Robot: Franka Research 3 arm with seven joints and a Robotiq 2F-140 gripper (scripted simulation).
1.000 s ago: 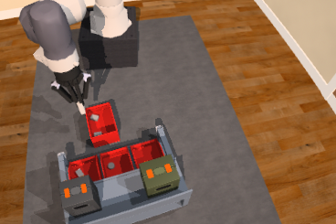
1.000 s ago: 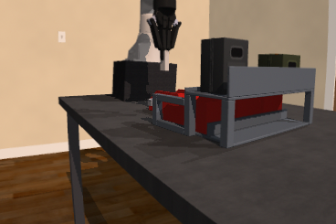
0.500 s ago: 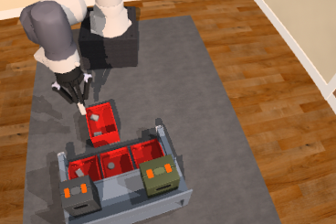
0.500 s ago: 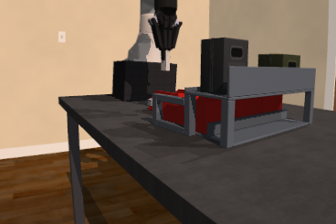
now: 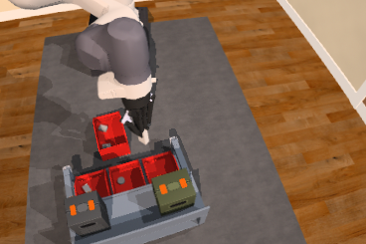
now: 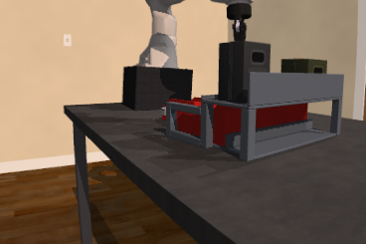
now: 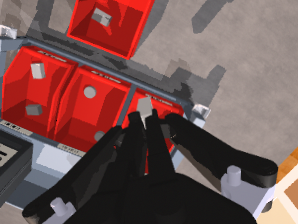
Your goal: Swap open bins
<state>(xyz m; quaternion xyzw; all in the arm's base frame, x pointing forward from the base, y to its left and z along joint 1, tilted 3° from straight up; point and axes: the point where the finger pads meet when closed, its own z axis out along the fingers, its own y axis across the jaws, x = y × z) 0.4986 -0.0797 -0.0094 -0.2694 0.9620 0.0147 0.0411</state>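
The counter bears the shelf, which keeps the bins side by side, lips toward the robot. On its upper board stand a dark box and an olive box, the latter behind the end place. The board presumably blocks a straight lift of a bin's rear, while the front is open for access from above.

The bin with parts lies before the shelf, probably set there to await its place. Its long axis runs roughly toward the shelf, slightly askew; which end is the open front cannot be told. The empty bin occupies the end place, long axis front to back, open front apparently toward the robot.

Over its front edge hangs the claw, fingers together on nothing, probably approaching to remove this bin first.
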